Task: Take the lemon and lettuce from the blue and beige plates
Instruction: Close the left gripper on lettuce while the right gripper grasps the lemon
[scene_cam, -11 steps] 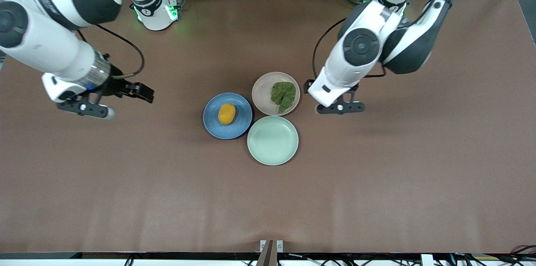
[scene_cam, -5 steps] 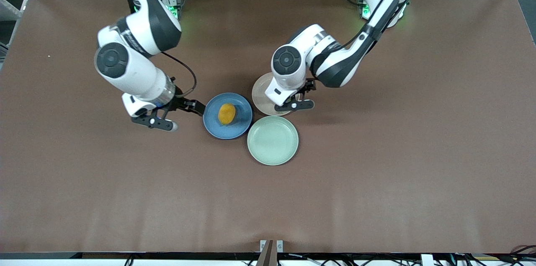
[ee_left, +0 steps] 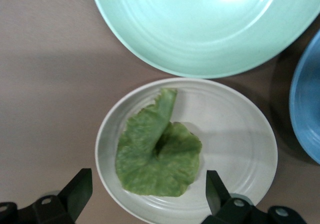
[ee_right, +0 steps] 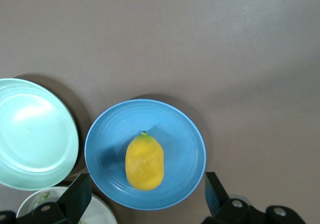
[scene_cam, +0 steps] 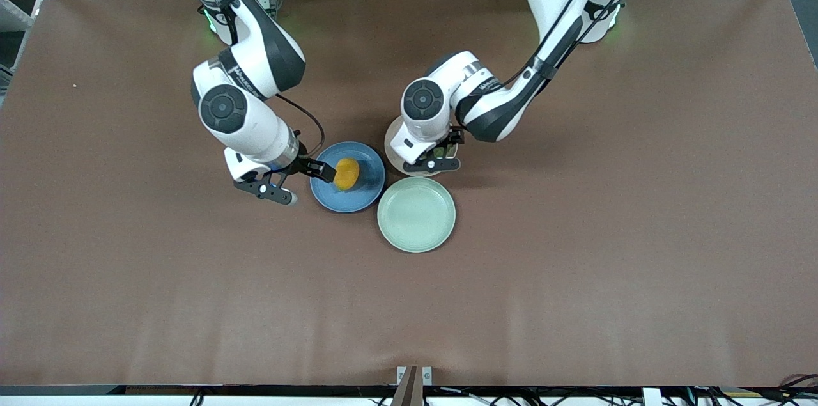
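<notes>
The lemon [scene_cam: 346,174] lies on the blue plate [scene_cam: 364,192]; the right wrist view shows both, lemon [ee_right: 144,163] and plate [ee_right: 185,144]. My right gripper [scene_cam: 327,172] hangs open and empty over that plate's rim, beside the lemon [ee_right: 145,196]. The lettuce [ee_left: 157,156] lies on the beige plate [ee_left: 240,144]. My left gripper [ee_left: 145,194] is open and empty over that plate, its fingers either side of the leaf. In the front view the left hand [scene_cam: 444,144] hides the leaf and most of the beige plate [scene_cam: 391,144].
A bare mint-green plate [scene_cam: 416,214] touches both plates, nearer to the front camera; it also shows in the left wrist view [ee_left: 210,24] and the right wrist view [ee_right: 35,134]. Brown table cloth [scene_cam: 575,265] lies all around.
Both arms have swung in from the table's ends and come down. The right gripper has reached the blue plate and the left gripper now covers the beige plate.
</notes>
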You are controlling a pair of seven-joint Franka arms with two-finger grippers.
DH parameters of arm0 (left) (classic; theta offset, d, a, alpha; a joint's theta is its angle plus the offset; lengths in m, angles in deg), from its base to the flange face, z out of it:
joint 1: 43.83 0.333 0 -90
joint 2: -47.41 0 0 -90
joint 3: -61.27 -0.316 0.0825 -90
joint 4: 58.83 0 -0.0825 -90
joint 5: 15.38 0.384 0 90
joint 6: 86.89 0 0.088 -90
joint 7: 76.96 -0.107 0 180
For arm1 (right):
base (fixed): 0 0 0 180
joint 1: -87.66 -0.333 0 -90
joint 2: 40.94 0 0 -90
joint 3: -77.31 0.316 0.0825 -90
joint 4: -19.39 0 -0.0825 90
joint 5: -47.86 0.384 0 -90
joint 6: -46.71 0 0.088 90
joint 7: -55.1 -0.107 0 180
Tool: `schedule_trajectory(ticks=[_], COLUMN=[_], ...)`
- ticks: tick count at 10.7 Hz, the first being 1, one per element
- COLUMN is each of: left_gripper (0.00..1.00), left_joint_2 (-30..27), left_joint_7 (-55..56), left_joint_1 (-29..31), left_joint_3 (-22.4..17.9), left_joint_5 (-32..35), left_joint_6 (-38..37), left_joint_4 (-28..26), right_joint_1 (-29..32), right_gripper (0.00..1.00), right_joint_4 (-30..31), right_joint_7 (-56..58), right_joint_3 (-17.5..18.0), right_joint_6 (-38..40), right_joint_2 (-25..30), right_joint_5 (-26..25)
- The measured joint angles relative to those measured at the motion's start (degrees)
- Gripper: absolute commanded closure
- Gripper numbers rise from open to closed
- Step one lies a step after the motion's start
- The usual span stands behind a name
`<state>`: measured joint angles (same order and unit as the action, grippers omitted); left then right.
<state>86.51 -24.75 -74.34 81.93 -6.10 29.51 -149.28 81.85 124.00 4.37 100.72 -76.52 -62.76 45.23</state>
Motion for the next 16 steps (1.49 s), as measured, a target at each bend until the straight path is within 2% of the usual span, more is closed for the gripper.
schedule_trajectory(ticks=[6, 16], left_gripper=[0.00, 0.00], left_joint_2=[4.59, 6.51], left_joint_7=[0.10, 0.10], left_joint_1=[-1.82, -2.71], left_joint_3=[-0.04, -0.14], left_joint_5=[3.62, 3.89], left_joint_6=[0.80, 2.64], left_joint_4=[0.10, 0.26], right_joint_1=[-2.30, -3.70], right_gripper=[0.00, 0.00], right_joint_4=[0.12, 1.24], right_joint_7=[-13.11, -23.96], right_joint_3=[1.94, 4.14], right_joint_6=[-5.51, -9.05], right_joint_2=[-7.63, -13.58], right_joint_5=[-7.21, -19.44])
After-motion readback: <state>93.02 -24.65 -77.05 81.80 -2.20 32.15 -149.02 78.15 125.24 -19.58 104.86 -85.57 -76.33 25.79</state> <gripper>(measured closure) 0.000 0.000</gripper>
